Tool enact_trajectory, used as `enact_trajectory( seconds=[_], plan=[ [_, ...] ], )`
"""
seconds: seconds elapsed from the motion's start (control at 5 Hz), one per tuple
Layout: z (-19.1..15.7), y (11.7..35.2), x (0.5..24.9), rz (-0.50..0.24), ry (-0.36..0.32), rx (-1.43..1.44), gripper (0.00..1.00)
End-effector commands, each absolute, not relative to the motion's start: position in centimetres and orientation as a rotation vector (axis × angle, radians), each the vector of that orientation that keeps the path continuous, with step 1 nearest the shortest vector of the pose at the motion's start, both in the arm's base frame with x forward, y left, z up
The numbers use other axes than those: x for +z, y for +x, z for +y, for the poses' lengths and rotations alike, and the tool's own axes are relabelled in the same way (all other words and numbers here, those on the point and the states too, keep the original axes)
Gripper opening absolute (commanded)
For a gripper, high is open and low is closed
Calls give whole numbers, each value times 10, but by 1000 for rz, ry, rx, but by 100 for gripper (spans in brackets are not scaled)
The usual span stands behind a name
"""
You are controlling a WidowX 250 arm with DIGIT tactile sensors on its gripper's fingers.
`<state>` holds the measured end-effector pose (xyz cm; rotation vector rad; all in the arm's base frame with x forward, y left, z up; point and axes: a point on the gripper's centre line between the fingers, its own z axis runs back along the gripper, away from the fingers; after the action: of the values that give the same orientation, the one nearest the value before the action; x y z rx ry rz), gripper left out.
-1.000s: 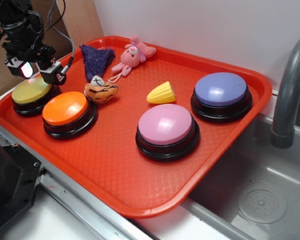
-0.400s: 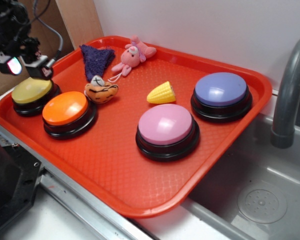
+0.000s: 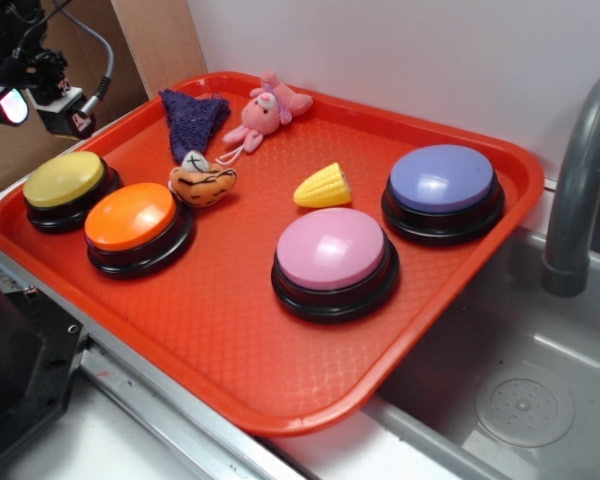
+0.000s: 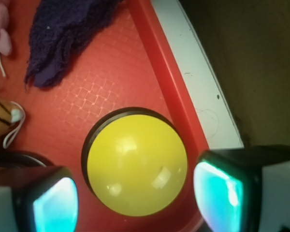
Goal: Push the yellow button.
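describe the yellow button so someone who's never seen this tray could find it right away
Start at the red tray beside the sink and go to its far left corner. The yellow button sits there, next to the orange button, below the raised gripper. It is a mustard dome on a black base, a bit smaller than the others, unlike the ridged toy corn mid-tray.

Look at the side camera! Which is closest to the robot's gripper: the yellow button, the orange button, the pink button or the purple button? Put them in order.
From the gripper:
1. Yellow button, just below it at the tray's left corner.
2. Orange button, beside the yellow one.
3. Pink button, mid-tray.
4. Purple button, far right.
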<state>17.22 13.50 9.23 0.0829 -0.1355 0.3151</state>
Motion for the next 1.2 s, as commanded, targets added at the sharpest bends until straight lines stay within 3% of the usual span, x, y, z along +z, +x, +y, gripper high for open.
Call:
enact_trajectory(
  seconds=[0.0, 0.4, 1.0],
  plan=[
    [146, 178, 119, -128, 50, 364, 100],
    [145, 174, 132, -143, 97, 347, 100],
    [146, 169, 150, -146, 100, 385, 100]
  ],
)
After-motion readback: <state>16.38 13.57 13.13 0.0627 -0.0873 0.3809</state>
